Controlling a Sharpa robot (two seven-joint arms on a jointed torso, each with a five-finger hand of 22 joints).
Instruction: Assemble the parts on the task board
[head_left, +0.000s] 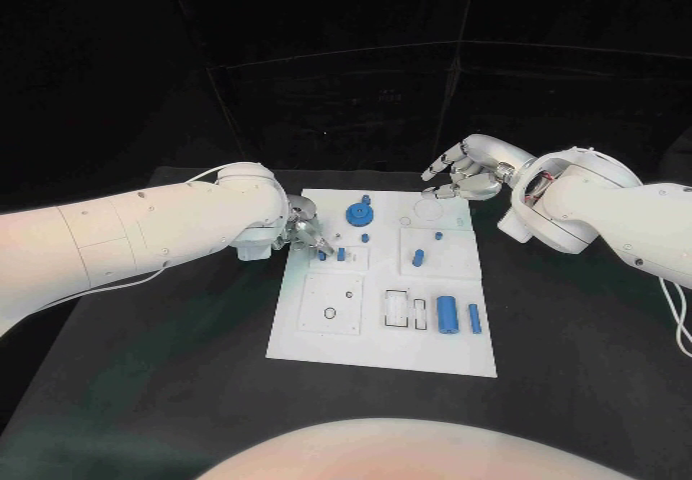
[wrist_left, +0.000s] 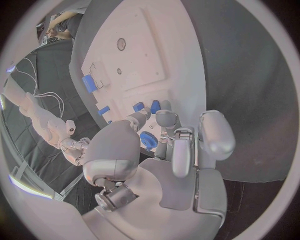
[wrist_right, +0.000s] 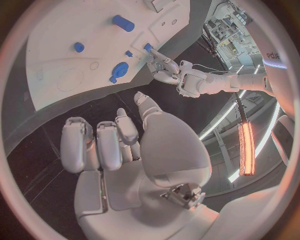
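1. The white task board (head_left: 382, 345) is seen lying in the middle of the black bench (head_left: 577, 340).
2. The left hand (head_left: 304, 233) is held at the board's left edge, its fingers (wrist_left: 164, 120) apart around the left one of two small blue parts (head_left: 330, 254); whether it is gripped cannot be told.
3. The right hand (head_left: 469, 168) is held above the board's far right corner, fingers curled loosely, nothing held.
4. A round blue part (head_left: 359, 211) is seen near the far edge.
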